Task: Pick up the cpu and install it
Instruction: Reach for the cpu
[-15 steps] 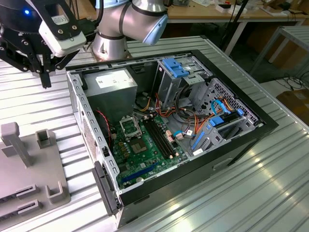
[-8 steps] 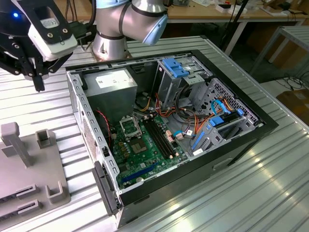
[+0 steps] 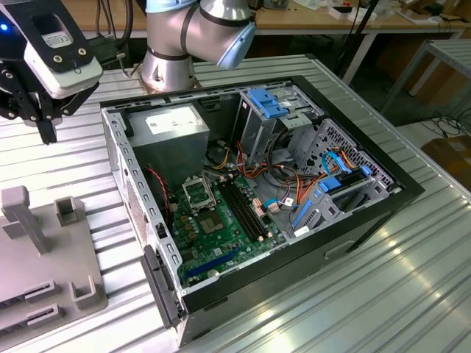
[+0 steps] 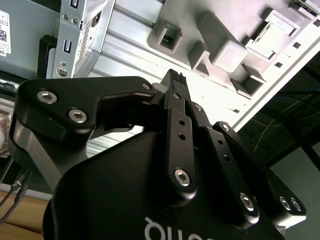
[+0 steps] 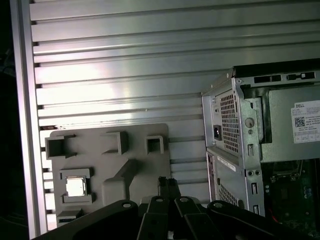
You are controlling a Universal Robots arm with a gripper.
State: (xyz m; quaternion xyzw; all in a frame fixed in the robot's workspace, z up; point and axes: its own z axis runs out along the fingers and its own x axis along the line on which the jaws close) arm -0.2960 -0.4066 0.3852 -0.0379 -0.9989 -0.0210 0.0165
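– Grey moulded tray [image 5: 135,150], that's my landmark. Where's the cpu [image 5: 75,187] against it?
– In the first wrist view it lies flat in one square pocket of the tray, silver top up, inside the pocket's walls. Nothing touches it.
– And the gripper [image 5: 167,181]?
– It hangs above the tray, clear of its surface. It seems to be off to the side of the cpu's pocket rather than over it. In both wrist views the jaws are pressed together with nothing between them, so it carries nothing.
– So the pick-up isn't done.
– I'd judge it hasn't begun: the chip is not yet grasped.
– What about the install end?
– In the exterior view the computer case [image 3: 125,162] lies open on its side just beside the tray. On the motherboard [image 3: 228,235] inside it, well apart from the tray, the black socket [image 3: 197,193] looks vacant, though I can't make out its latch.
– Tally, then?
– Nothing of the task is finished as far as I can see. Lifting, carrying and seating the cpu are all left.
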